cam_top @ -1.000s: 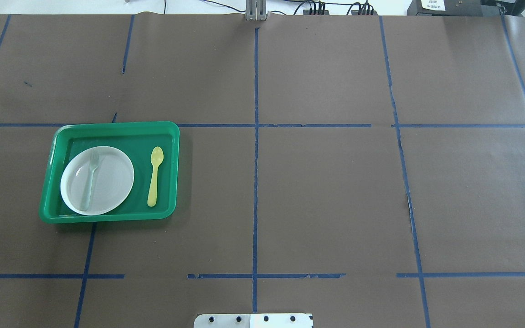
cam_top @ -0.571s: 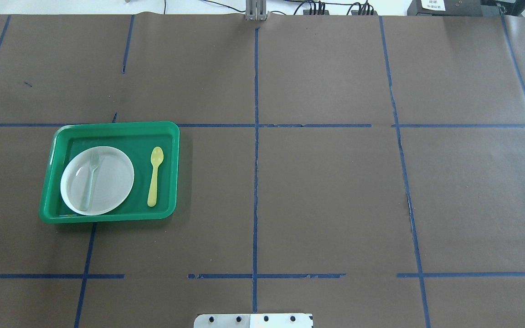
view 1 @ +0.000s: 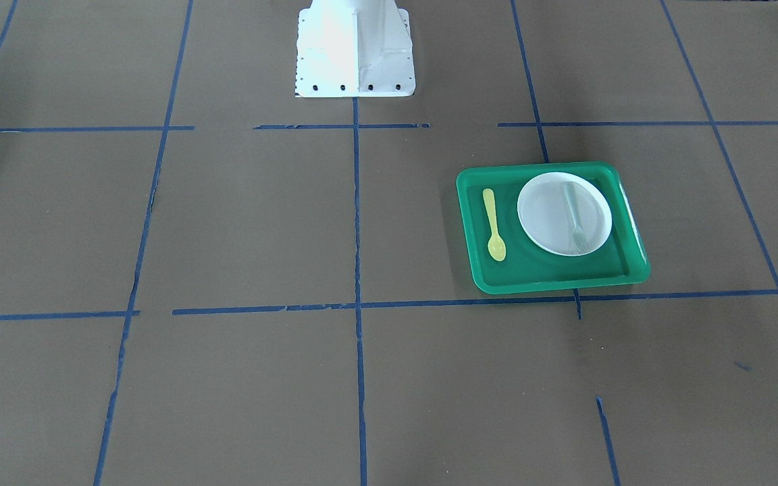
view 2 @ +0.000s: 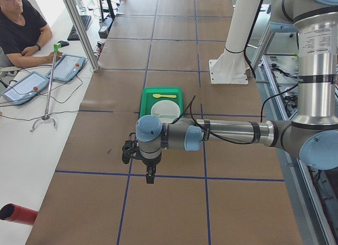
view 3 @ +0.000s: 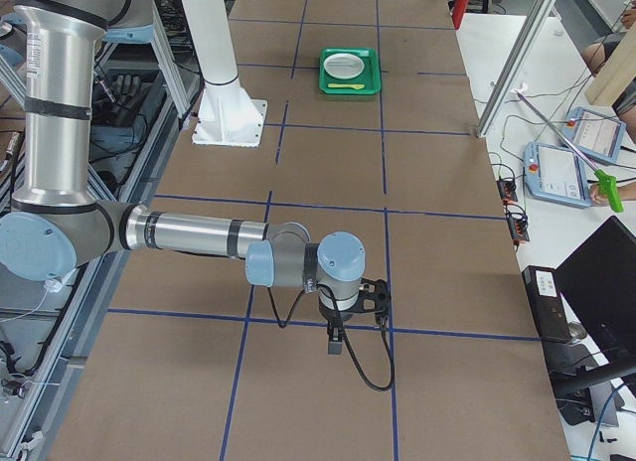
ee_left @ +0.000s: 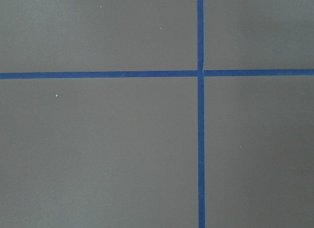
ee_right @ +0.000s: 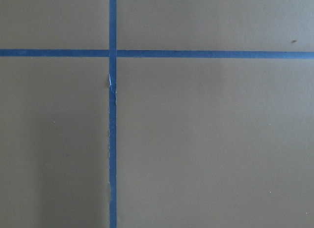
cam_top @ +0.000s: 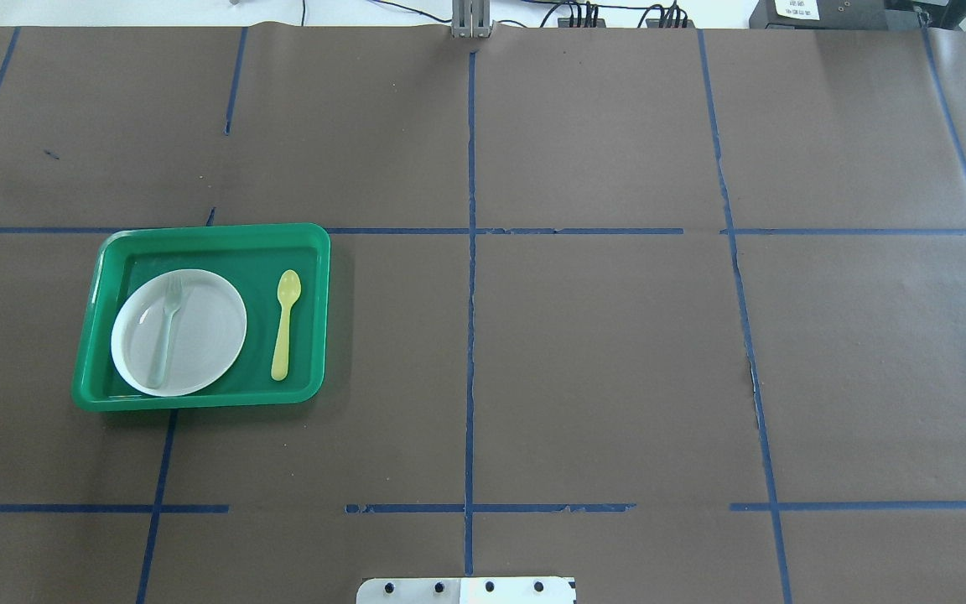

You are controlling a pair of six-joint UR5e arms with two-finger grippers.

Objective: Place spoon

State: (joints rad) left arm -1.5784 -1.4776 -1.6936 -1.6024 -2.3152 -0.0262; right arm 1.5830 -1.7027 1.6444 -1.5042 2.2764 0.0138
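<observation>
The yellow spoon (cam_top: pixel 285 324) lies flat on the floor of the green tray (cam_top: pixel 198 401), right of the white plate (cam_top: pixel 198 335), its bowl pointing away from the robot. It also shows in the front-facing view (view 1: pixel 494 224) and far off in both side views. Neither gripper is near it. My left gripper (view 2: pixel 150 176) hangs over the table's left end, seen only in the exterior left view. My right gripper (view 3: pixel 336 342) hangs over the right end, seen only in the exterior right view. I cannot tell whether either is open or shut. Both wrist views show only bare brown paper and blue tape.
A pale grey translucent fork (cam_top: pixel 166 331) lies across the white plate. The tray (view 1: pixel 551 283) sits on brown paper with blue tape lines. The robot's white base (view 1: pixel 354 50) stands at the near table edge. An operator (view 2: pixel 21 31) sits at a side desk.
</observation>
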